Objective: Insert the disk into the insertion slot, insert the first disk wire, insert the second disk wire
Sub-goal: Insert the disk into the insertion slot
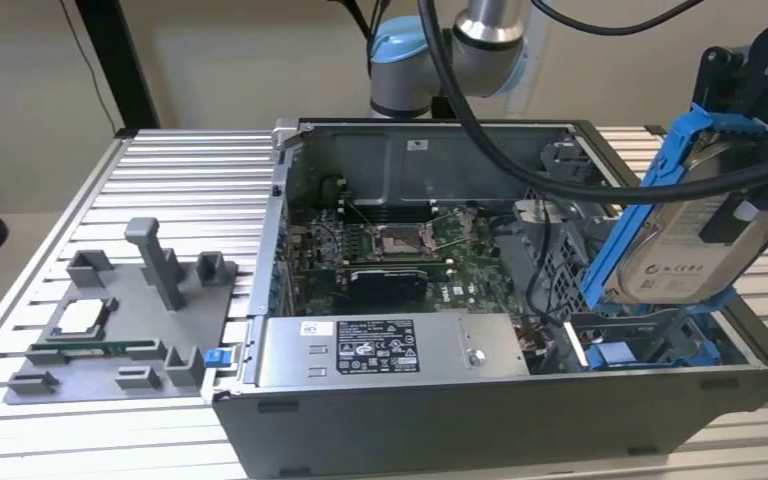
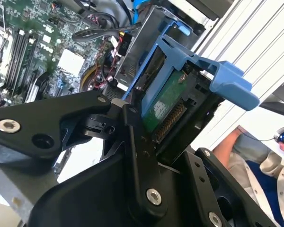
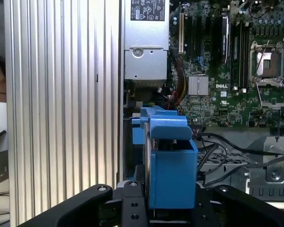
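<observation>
The gripper (image 1: 747, 195) is clamped on the disk (image 1: 671, 250), holding it steeply tilted over the open case (image 1: 491, 420), at the case's end on the exterior view's right. The disk's lower end hangs just above the slot (image 1: 631, 355) in the near corner there. In the second wrist view, black fingers (image 2: 137, 156) press on the disk's blue frame. The case fills the bench (image 1: 184, 170) toward that edge. A grey fixture (image 1: 117, 330) lies near the opposite edge.

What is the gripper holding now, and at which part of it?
The gripper holds the disk, clamped across its flat faces in the upper half.
</observation>
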### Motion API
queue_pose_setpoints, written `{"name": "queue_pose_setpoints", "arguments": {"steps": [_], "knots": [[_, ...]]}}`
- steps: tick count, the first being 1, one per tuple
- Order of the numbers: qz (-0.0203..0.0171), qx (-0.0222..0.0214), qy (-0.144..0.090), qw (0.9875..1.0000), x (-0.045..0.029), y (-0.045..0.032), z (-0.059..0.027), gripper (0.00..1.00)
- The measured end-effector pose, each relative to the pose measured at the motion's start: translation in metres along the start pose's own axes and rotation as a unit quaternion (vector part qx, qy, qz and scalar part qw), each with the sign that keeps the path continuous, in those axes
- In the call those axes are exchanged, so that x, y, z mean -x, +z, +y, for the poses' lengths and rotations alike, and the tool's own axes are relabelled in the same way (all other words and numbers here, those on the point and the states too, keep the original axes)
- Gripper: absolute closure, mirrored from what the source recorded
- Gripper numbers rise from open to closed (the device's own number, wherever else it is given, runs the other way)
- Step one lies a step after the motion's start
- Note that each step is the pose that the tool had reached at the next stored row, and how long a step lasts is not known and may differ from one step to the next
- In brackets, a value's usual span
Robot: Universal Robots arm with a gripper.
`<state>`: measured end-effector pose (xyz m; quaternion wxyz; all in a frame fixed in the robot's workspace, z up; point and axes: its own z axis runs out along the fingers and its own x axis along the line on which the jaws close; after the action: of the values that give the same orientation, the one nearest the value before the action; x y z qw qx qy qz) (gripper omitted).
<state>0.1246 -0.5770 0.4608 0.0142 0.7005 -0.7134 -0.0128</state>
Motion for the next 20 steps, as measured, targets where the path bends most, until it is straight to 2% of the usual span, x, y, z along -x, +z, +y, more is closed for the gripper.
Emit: {"name": "queue_pose_setpoints", "arguments": {"steps": [15, 20], "knots": [[-0.0002, 0.0, 0.0, 1.0, 0.0001, 0.0141, -0.0091, 1.0], [-0.0001, 0.0, 0.0, 1.0, 0.0002, 0.0225, -0.0152, 1.0]]}}
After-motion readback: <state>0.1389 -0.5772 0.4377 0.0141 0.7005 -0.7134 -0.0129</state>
